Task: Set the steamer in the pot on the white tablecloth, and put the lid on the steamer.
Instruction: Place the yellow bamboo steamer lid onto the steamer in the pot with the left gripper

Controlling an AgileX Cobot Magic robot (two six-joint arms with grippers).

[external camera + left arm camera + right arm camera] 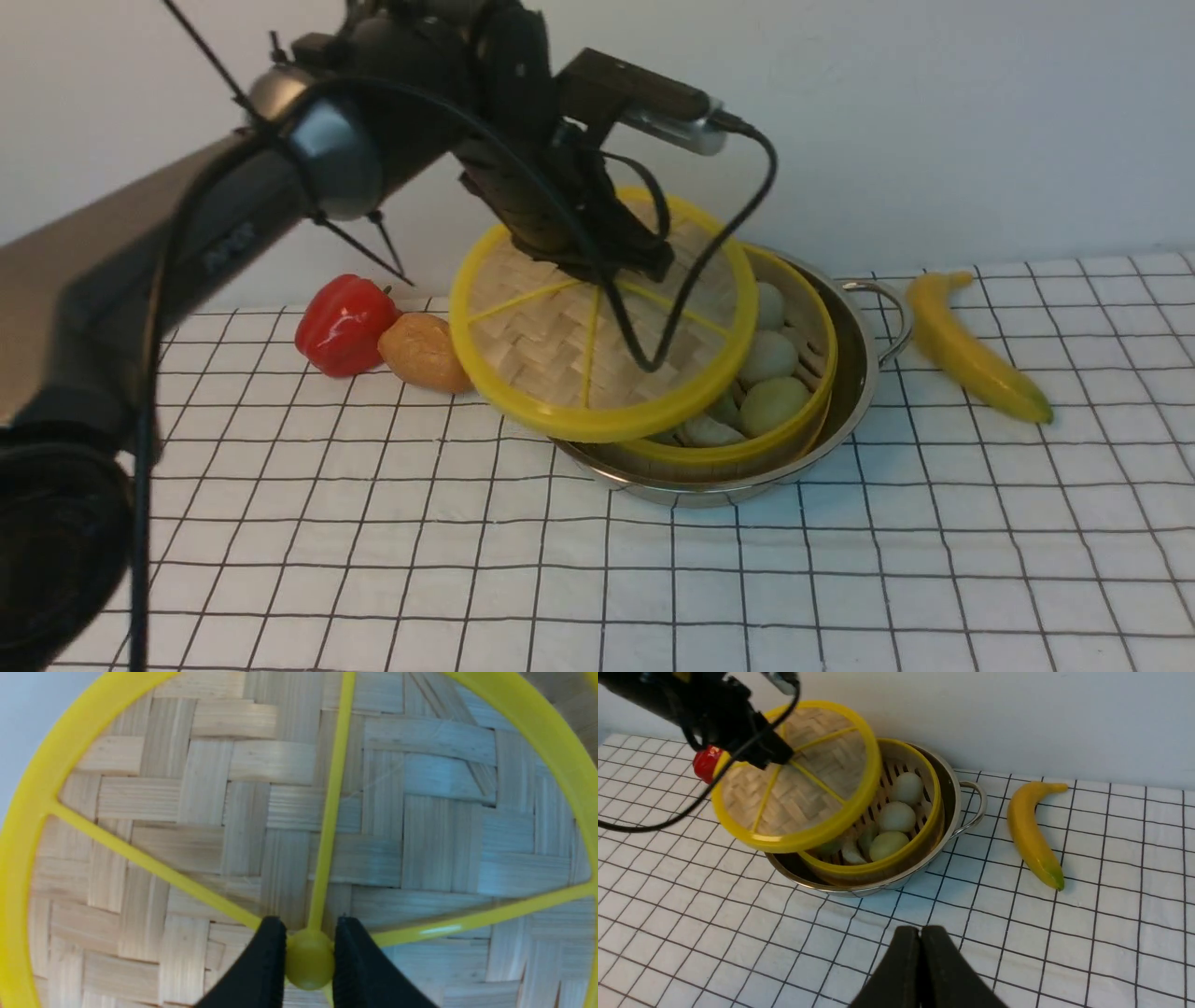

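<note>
The steamer, a bamboo basket with pale buns inside, sits in the steel pot on the white tablecloth. The woven lid hangs tilted in the air over the steamer's left half. My left gripper is shut on the lid's yellow centre knob. My right gripper is shut and empty above the cloth in front of the pot; it does not show in the front view.
A yellow banana lies right of the pot. A red pepper and an orange-brown fruit lie left of it. A pale wall stands close behind.
</note>
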